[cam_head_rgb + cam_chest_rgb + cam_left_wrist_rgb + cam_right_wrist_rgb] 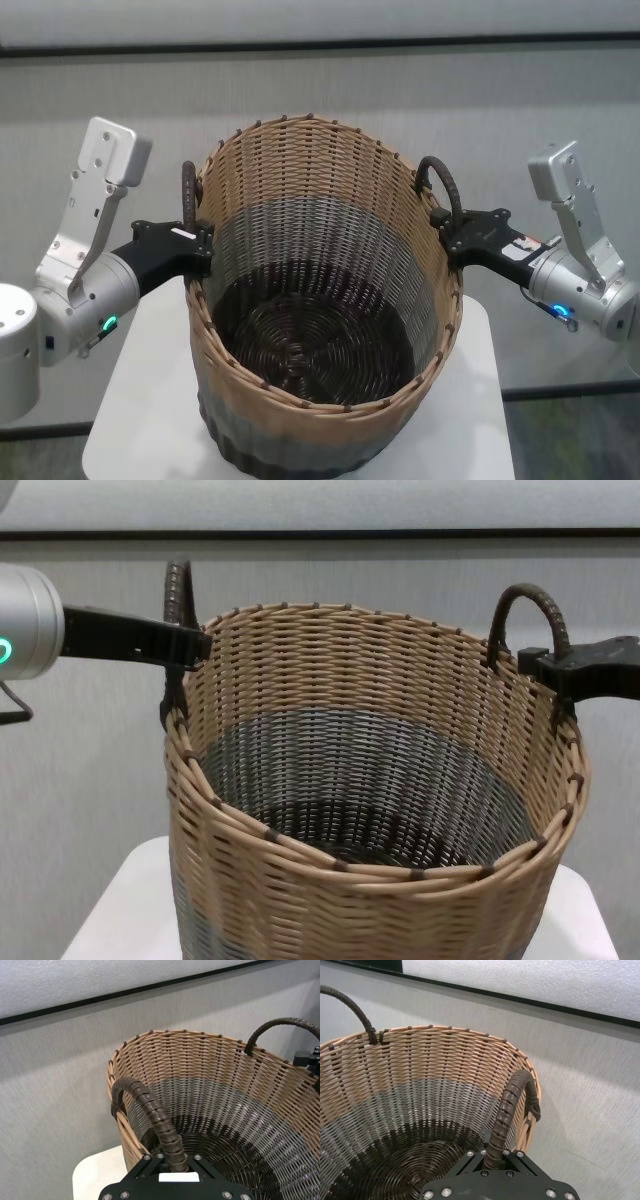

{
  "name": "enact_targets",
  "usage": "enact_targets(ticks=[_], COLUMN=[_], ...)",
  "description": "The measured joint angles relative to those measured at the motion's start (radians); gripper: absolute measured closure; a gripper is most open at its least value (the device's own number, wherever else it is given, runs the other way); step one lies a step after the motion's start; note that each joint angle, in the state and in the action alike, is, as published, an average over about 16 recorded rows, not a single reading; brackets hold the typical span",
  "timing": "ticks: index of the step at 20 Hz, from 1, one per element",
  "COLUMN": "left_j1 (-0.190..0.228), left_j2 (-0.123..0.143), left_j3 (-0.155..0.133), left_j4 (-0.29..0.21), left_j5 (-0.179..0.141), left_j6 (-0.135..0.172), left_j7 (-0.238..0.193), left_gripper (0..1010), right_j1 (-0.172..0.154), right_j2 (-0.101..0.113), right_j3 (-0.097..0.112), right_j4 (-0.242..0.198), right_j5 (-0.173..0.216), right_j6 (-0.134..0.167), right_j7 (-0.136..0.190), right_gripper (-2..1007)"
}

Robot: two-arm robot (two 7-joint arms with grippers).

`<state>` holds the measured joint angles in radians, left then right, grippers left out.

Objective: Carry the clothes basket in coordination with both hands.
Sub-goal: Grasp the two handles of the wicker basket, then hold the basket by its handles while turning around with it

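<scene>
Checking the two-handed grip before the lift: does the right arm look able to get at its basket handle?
Probably yes. The right gripper is already at the right handle of the clothes basket, jaws apparently closed around it, nothing between. The left gripper likewise holds the left handle.

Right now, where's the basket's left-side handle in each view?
Head: left handle at the basket's left rim, in the left gripper.
Chest: upper left.
Left wrist: bottom centre, running into the jaws.
Right wrist: top-left corner.
Shared landmark: tan rim of the clothes basket.
</scene>
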<state>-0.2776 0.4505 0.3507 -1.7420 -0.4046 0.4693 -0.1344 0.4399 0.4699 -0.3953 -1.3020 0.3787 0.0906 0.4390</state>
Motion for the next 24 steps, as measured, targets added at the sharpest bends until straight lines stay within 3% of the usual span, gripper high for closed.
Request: enact_targets(ticks=[6, 13, 24], left_j1=[0.000, 0.005, 0.015], left_j2=[0.000, -0.007, -0.032], left_j3=[0.000, -0.008, -0.045], left_j4=[0.000, -0.005, -0.044], left_j5=[0.000, -0.006, -0.018], left_j6=[0.000, -0.002, -0.032], left_j7=[0.000, -0.007, -0.037], left_gripper=[994, 1010, 1010], right_j1=[0.000, -0.002, -0.004], right_j2=[0.000, 0.001, 0.016], right_j3=[0.000, 0.001, 0.010], right_j4=[0.000, -0.006, -0.040], right_j5=[0.000, -0.012, -0.113], right_j6=[0.000, -0.007, -0.068], right_j7=[0.000, -0.006, -0.058], right_gripper=[998, 998, 999])
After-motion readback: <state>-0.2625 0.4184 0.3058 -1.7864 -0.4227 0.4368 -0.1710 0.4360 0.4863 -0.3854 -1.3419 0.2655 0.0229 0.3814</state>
